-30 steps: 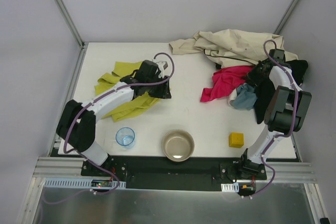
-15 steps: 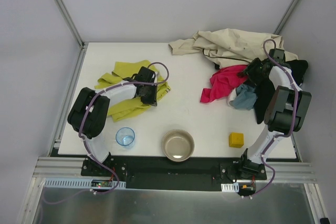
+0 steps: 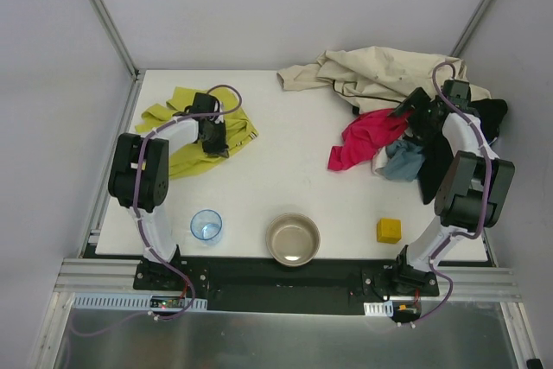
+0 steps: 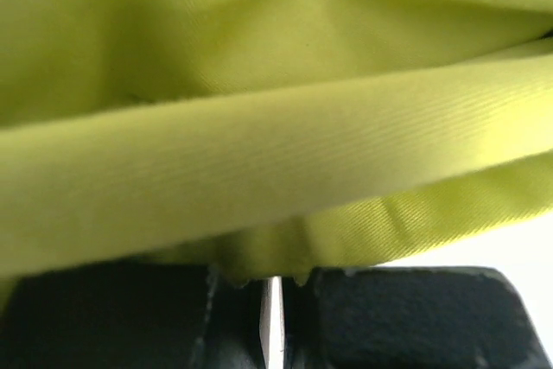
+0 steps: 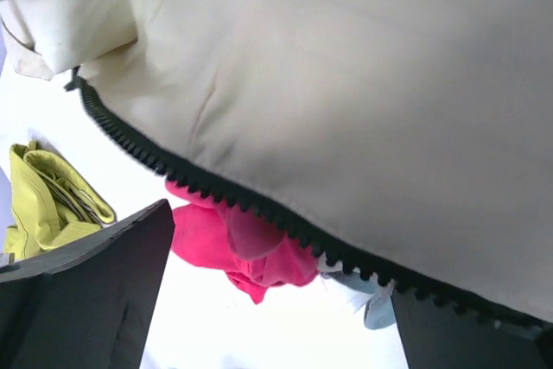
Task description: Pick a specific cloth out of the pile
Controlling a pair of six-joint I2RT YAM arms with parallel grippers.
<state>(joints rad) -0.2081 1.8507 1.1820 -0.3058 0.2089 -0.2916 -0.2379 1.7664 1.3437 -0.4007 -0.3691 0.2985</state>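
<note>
Cloth [image 3: 186, 160], yellow-green, crumpled near far left corner of table [image 3: 294, 183], well apart from pile [image 3: 380, 97]. Left gripper [image 3: 213, 140] down on its right part, jaws pressed together; wrist view shows fold of cloth nipped at the tips. Pile sits at far right corner: big beige cloth [image 3: 380, 66] with black zipper [image 5: 216, 192], magenta cloth [image 3: 363, 140], blue-grey piece [image 3: 403, 162], black piece [image 3: 432, 174] by right edge. Right gripper [image 3: 411, 112] over pile, between beige and magenta, fingers spread wide, gripping nothing. Blue cup [image 3: 206, 225], metal bowl [image 3: 293, 239], yellow block [image 3: 389, 231] along near edge.
</note>
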